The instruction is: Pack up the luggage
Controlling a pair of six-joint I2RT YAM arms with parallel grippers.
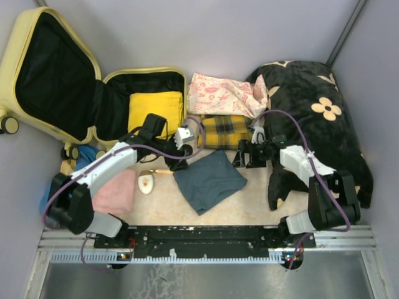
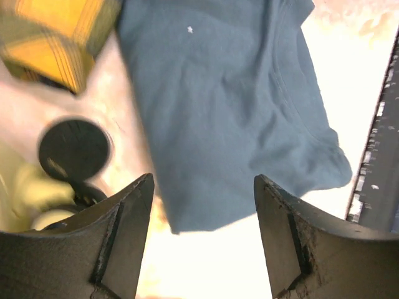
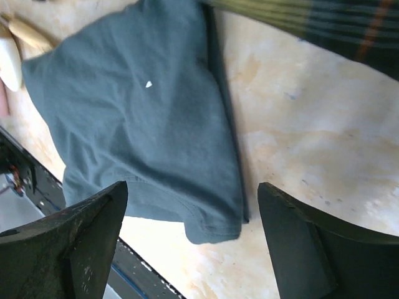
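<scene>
cloth (image 1: 156,104) in luggage (image 1: 56,75); shirt (image 1: 209,180) before it

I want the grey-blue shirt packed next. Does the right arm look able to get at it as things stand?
Probably yes: the right tool hangs open over a corner of the grey-blue shirt, and nothing lies on the shirt or between the two.

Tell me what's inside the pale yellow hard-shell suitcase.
A folded bright yellow cloth lies in the suitcase's right compartment; the left shows only black lining. Anything beneath it is hidden.

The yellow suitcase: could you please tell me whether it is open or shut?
Open: the suitcase lies spread, both black-lined halves showing, a yellow cloth inside one.
</scene>
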